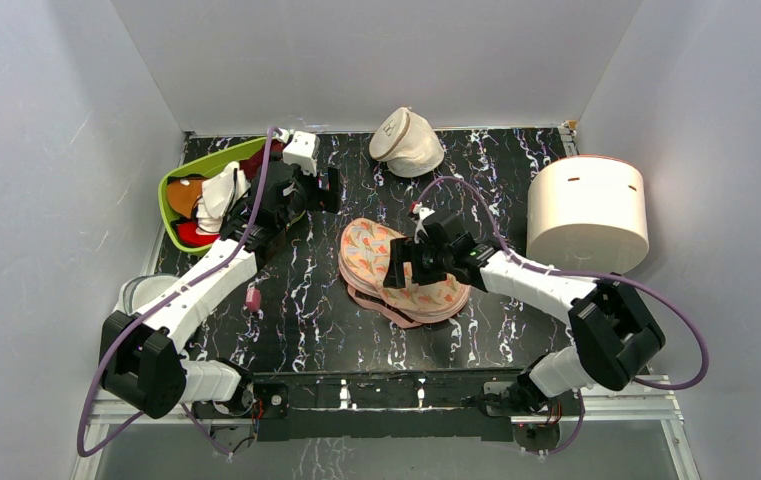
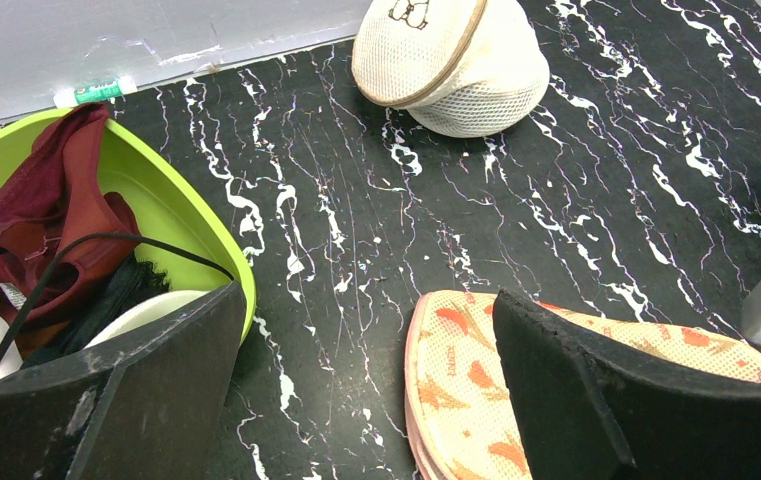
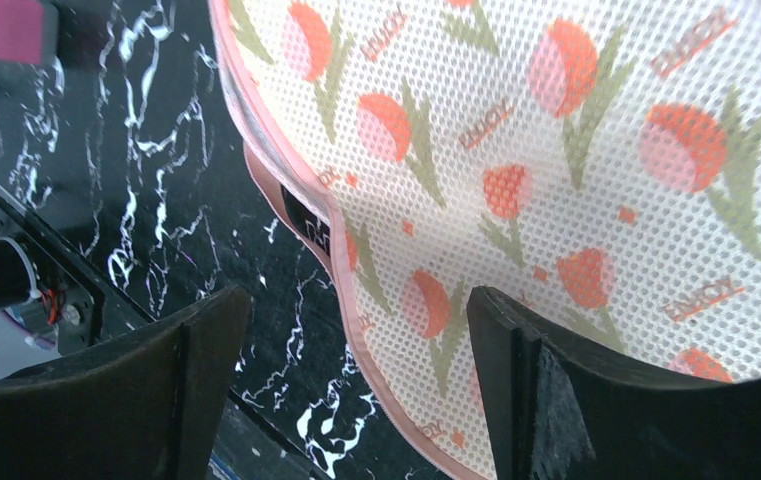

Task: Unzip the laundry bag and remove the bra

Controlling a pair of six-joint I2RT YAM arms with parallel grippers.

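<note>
At the far left of the black, white-veined table (image 1: 306, 310) you have the lime-green plastic bin (image 1: 214, 157), heaped with clothing. In the left wrist view a white padded cup shows there with a thin black strap arching over it. I take that for the bra (image 2: 156, 308), lying in the bin beside a maroon cloth (image 2: 61, 185). How much of it is buried I cannot tell. Your left pincer (image 2: 368, 295) hovers just right of the bin's near-right rim, fingers spread wide and holding nothing, with bare table between them.

Moving right, the peach-pink kidney-shaped mesh laundry bag (image 1: 368, 250), printed with red-orange and green motifs, lies flat at the table's middle. Its long axis runs from far-left to near-right, one lobe toward the left pincer and the other under your right arm. The upper shell sits askew on a pink layer below, so it looks unzipped, but its inside is hidden.

Your right pincer (image 3: 358, 295) hangs over the bag's near-left edge, where the outline curves inward. Its fingers stand well apart, released — the printed mesh passes beneath the gap and is not pinched. The right arm is plainly the nearer one to the bag, the left to the bin.

Beyond the bag sits a cream domed mesh pouch (image 1: 406, 140), and at the far right a white cylindrical container (image 1: 588, 215).

If that cup is the bra, the removal reads as done — lift the right pincer straight up so no finger snags the mesh rim.
</note>
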